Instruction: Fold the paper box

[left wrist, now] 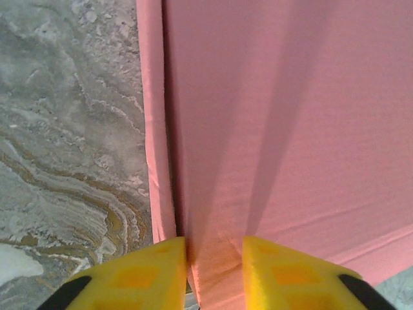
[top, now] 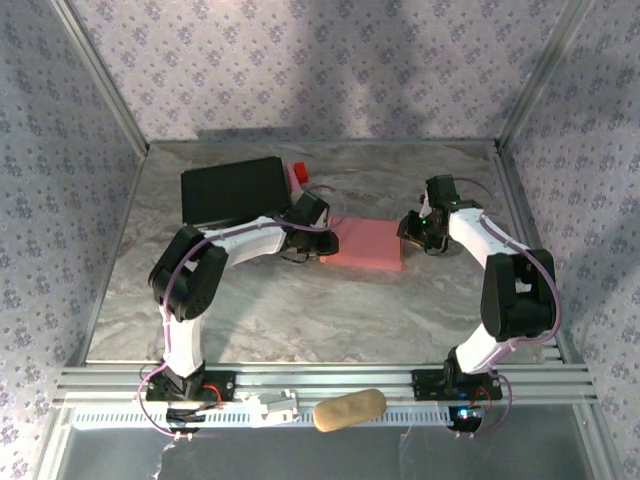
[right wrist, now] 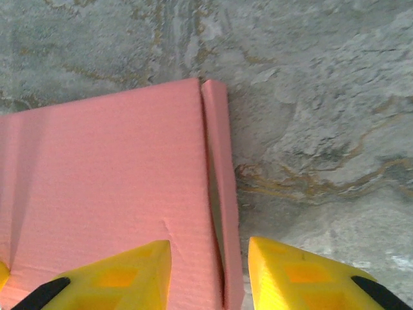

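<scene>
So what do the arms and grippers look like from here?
The left arm and right arm have white links, black joints and purple cables. The left gripper and right gripper have yellow fingers with orange recesses and black marks.

From high behind the near edge, one camera takes in the whole grey marbled tabletop (top: 300, 320). Both wrist cameras point steeply down, very close, sharing with it the flat pink cardboard box (top: 365, 245), from opposite ends.
</scene>
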You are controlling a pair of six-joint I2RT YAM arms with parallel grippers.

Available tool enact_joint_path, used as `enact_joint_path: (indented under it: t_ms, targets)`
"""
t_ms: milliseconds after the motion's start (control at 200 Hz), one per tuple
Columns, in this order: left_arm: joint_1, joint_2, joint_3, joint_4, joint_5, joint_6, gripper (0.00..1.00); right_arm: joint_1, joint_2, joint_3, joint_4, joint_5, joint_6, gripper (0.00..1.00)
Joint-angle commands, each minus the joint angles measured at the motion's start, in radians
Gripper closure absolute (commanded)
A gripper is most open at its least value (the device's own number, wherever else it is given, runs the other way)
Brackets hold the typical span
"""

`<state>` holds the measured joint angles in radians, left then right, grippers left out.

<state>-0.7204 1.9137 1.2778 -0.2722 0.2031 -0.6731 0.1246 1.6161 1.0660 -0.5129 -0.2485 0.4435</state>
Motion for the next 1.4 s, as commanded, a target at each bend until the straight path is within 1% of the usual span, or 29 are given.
enact_joint_path:
  t_ms: [0, 155, 250, 360, 490, 690, 850, 989, 1064, 1154, 1294, 1394]
  targets:
    - [-0.009, -0.073, 0.039, -0.04, -0.029, 0.012, 0.66, 0.014, -0.012, -0.03, 0.002, -0.014, -0.005, 0.62]
    - [-0.007, -0.104, 0.055, -0.092, -0.054, 0.033, 0.56, 0.021, 0.012, -0.044, 0.018, -0.012, 0.0, 0.61]
    - [0.011, -0.096, 0.055, -0.099, -0.033, 0.041, 0.52, 0.021, 0.021, -0.049, 0.025, -0.013, 0.001, 0.62]
    - [0.057, -0.072, 0.046, -0.07, 0.039, 0.035, 0.52, 0.023, 0.027, -0.055, 0.031, -0.01, 0.003, 0.62]
    - [0.07, -0.05, 0.046, -0.033, 0.078, 0.051, 0.53, 0.022, 0.042, -0.064, 0.038, -0.004, 0.002, 0.65]
    - [0.065, -0.001, 0.04, -0.026, 0.085, 0.061, 0.53, 0.023, 0.05, -0.084, 0.05, 0.004, 0.001, 0.66]
    - [0.064, 0.042, 0.019, 0.002, 0.075, 0.062, 0.54, 0.02, 0.048, -0.088, 0.047, 0.018, -0.001, 0.67]
    - [0.064, 0.068, 0.009, 0.02, 0.067, 0.059, 0.61, 0.019, 0.028, -0.086, 0.041, 0.02, 0.001, 0.69]
    - [0.064, 0.071, -0.006, 0.034, 0.062, 0.054, 0.62, 0.018, 0.013, -0.083, 0.034, 0.021, 0.0, 0.69]
    - [0.065, 0.07, -0.023, 0.048, 0.056, 0.047, 0.66, 0.018, -0.002, -0.073, 0.019, 0.02, -0.005, 0.68]
    - [0.061, 0.066, -0.035, 0.056, 0.052, 0.046, 0.7, 0.009, -0.039, -0.068, 0.009, 0.021, -0.008, 0.65]
    - [0.061, 0.056, -0.047, 0.067, 0.047, 0.044, 0.73, -0.014, -0.061, -0.081, 0.016, -0.006, -0.008, 0.62]
